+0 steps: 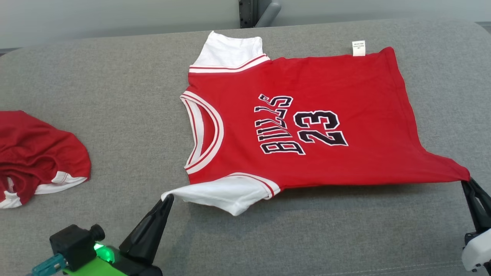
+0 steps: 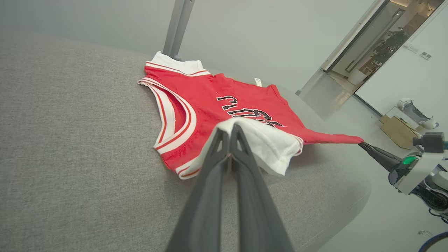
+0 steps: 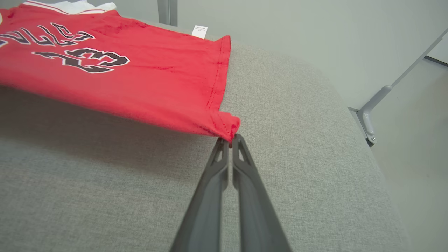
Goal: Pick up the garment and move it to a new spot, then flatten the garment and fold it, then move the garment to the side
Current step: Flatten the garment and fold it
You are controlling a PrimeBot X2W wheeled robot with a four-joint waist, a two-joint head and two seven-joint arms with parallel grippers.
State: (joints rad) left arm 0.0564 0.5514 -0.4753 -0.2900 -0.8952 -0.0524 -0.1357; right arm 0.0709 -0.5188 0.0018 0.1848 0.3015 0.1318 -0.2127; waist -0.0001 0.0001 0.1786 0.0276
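Observation:
The garment point(image 1: 314, 126) is a red jersey with white sleeves and black "BULLS 23" lettering, spread across the grey padded table point(image 1: 126, 96) with its neck toward the left. My left gripper point(image 1: 168, 198) is shut on the tip of the near white sleeve point(image 2: 266, 140), lifting it slightly. My right gripper point(image 1: 466, 183) is shut on the near hem corner point(image 3: 229, 127), pulling it taut and off the surface. The far sleeve and far hem lie flat. The jersey's near edge hangs above the table, casting a shadow.
A second red and white garment point(image 1: 34, 157) lies crumpled at the table's left edge. A white label point(image 1: 358, 48) sticks out at the jersey's far hem. A grey post point(image 2: 176, 28) stands behind the table. The table's right edge drops to the floor.

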